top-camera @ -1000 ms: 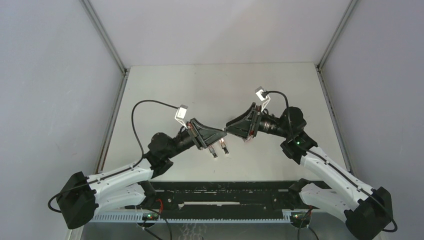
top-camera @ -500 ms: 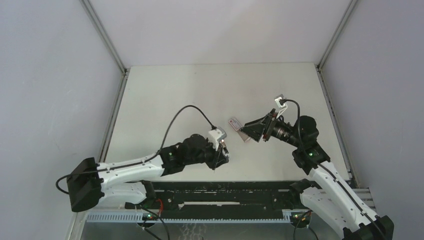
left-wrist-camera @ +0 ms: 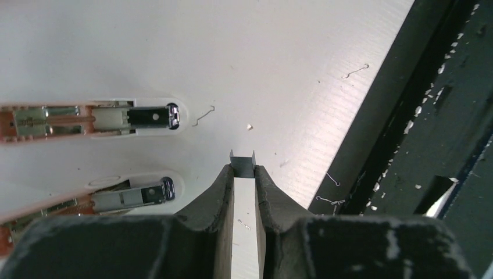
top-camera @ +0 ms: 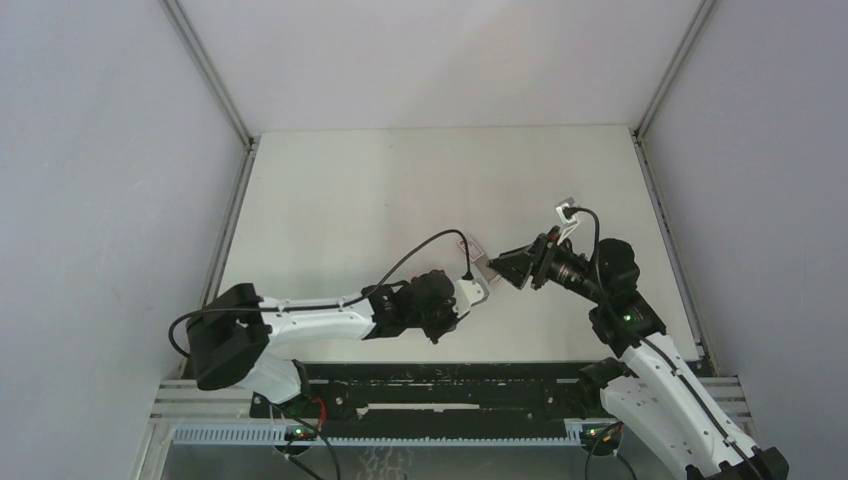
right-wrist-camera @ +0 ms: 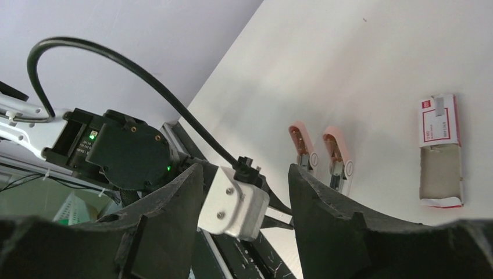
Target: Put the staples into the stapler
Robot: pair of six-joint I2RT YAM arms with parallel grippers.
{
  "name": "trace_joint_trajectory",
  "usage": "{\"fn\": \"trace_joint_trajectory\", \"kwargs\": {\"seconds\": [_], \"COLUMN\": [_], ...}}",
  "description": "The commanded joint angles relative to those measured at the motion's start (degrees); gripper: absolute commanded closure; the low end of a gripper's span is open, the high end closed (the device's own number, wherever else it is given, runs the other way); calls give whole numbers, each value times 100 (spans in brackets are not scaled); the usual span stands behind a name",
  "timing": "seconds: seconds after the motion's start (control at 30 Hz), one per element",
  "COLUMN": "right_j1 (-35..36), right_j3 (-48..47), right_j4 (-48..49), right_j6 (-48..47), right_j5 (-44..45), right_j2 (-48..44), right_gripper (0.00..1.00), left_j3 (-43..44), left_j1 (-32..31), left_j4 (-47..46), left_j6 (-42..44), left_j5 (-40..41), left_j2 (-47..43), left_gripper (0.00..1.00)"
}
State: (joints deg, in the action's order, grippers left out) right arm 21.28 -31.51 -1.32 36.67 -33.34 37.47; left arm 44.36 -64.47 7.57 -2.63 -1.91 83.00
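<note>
Just beside the two open pink staplers (left-wrist-camera: pixel 99 119) on the tabletop (left-wrist-camera: pixel 261 52), the left pincer (left-wrist-camera: pixel 244 174) is clenched on the staples (left-wrist-camera: pixel 242 164) by its very tips. The thin strip could slip or snap during insertion. Apart from the staplers, the right pincer (right-wrist-camera: pixel 245 174) hangs released.

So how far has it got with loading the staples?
Done: the staple box lies open, and a pink stapler looks opened, its metal channel exposed. In hand: the left end effector pinches the staples. Remaining: seating them in that channel and closing it. The right end effector is open, empty.
</note>
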Motion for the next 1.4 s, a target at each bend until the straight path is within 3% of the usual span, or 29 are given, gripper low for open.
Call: {"fn": "trace_joint_trajectory", "kwargs": {"seconds": [0.0, 0.63, 1.0, 1.17, 1.37], "right_j1": [-86, -168, -177, -177, -177], "right_j3": [-1, 10, 13, 49, 206], "right_j4": [-7, -579, -604, -669, -791], "right_j6": [-167, -397, -406, -432, -438], "right_j5": [107, 651, 639, 642, 652], "right_j2": [-83, -428, -430, -440, -467], "right_gripper": [45, 46, 46, 46, 46], "left_j3": [494, 1142, 969, 873, 809], "left_j1": [-139, -307, -311, -308, -293], "left_j4": [213, 913, 609, 406, 49], "left_j6": [499, 874, 851, 767, 561], "left_j5": [110, 387, 936, 1532, 1679], "left_j2": [350, 1449, 1280, 1187, 1047], "left_gripper": [81, 70, 59, 58, 58]}}
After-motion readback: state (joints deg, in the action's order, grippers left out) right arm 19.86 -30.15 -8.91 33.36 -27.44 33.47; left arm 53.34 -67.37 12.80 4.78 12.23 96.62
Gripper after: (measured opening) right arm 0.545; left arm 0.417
